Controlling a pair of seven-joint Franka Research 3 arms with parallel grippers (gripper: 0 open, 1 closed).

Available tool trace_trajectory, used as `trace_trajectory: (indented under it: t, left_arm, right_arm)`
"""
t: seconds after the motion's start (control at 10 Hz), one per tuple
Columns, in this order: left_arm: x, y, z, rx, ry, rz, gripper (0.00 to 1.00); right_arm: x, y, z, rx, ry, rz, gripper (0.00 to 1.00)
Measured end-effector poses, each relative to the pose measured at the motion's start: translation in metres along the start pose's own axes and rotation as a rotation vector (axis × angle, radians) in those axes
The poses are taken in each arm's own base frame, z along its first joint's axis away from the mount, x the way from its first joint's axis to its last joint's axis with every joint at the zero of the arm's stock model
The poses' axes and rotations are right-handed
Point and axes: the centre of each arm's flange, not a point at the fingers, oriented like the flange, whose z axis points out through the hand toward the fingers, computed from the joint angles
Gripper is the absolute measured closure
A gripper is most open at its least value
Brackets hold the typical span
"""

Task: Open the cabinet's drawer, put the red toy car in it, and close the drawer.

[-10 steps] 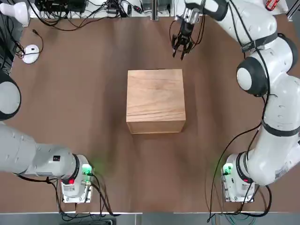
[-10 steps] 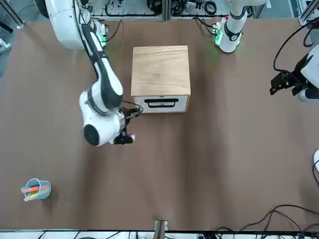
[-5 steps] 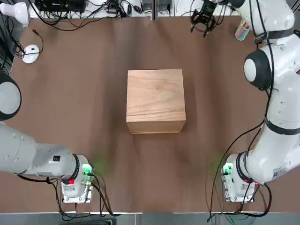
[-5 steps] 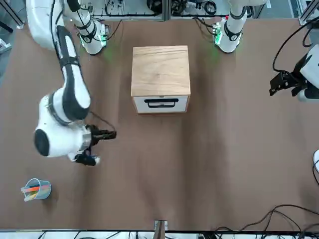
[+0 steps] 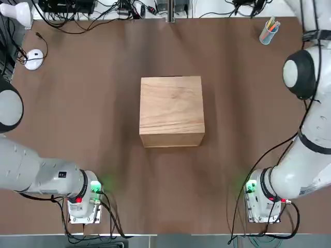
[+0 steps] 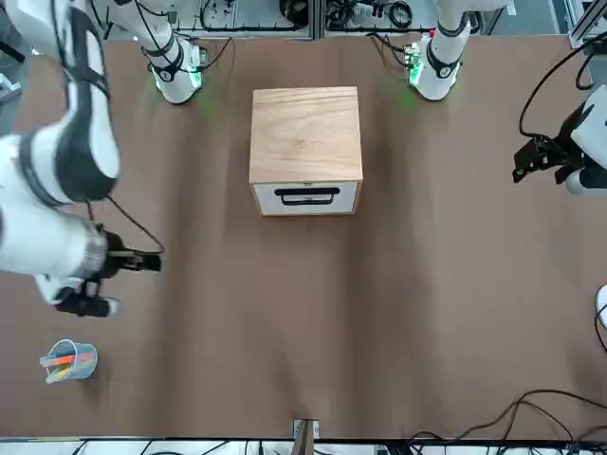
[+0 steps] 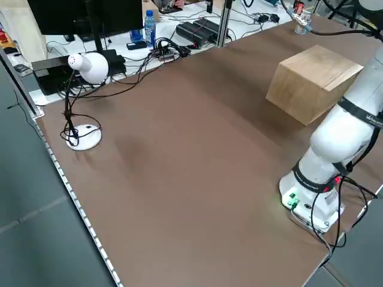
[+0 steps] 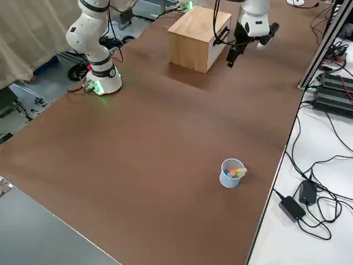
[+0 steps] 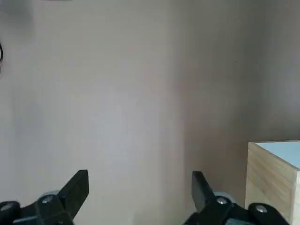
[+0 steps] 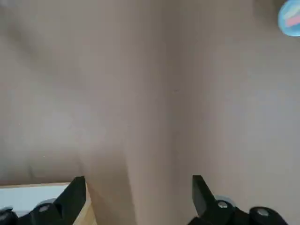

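Red toy car out of sight, likely inside cabinet (image 6: 305,137), whose drawer (image 6: 306,198) is shut. Right gripper (image 6: 133,282) apart, empty, right of cabinet; left gripper (image 6: 520,169) parked left of it, apart. Probably finishing: retract wide, don't nudge cabinet.

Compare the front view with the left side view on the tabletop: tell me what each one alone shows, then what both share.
Only the front view shows the cabinet's white drawer front, closed, with its black handle, and the cup of markers standing away from the cabinet.

Only the left side view shows the webcam-like white lamp head and the blue-capped bottle beyond the table edge.

Both share the wooden cabinet and the brown tabletop.
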Motion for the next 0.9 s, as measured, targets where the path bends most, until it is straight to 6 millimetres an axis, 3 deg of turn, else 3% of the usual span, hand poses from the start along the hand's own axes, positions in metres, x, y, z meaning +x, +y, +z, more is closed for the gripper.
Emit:
trace_trajectory:
  t: [0.5, 0.9]
  left_arm:
    - [0.0, -0.001, 0.0, 0.0, 0.0, -0.002, 0.03]
    - [0.0, -0.001, 0.0, 0.0, 0.001, -0.002, 0.03]
  right_arm:
    - [-0.035, 0.077, -0.086, 0.019, 0.071, 0.049, 0.0]
    - [-0.062, 0.097, -0.109, 0.005, 0.108, 0.041, 0.0]
